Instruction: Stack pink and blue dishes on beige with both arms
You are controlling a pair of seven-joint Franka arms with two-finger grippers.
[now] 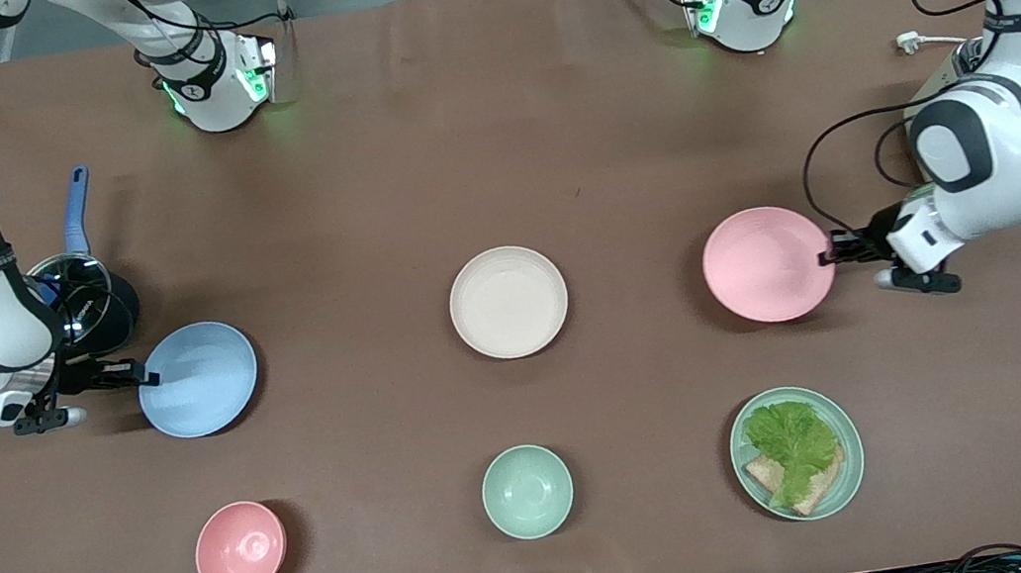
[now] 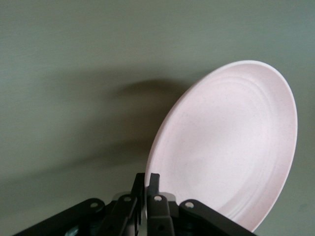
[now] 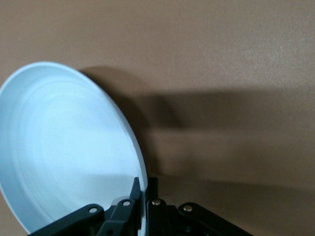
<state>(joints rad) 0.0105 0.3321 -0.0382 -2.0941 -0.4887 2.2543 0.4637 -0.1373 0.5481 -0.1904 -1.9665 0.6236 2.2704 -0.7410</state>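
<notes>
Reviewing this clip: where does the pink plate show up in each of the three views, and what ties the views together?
Front view: the pink plate sits toward the left arm's end of the table, beside the beige plate, its rim pinched by the left gripper.
Left wrist view: the pink plate fills much of the picture, with the left gripper shut on its rim.
Right wrist view: not in it.
Shared landmark: the left gripper clamped on the plate's rim.

Bystanders on the brown worktop

Nearest the front camera runs a row: a small pink bowl toward the right arm's end, a mint green bowl midway, and a green plate carrying lettuce over toast toward the left arm's end. A blue-handled pan sits farther back.
</notes>
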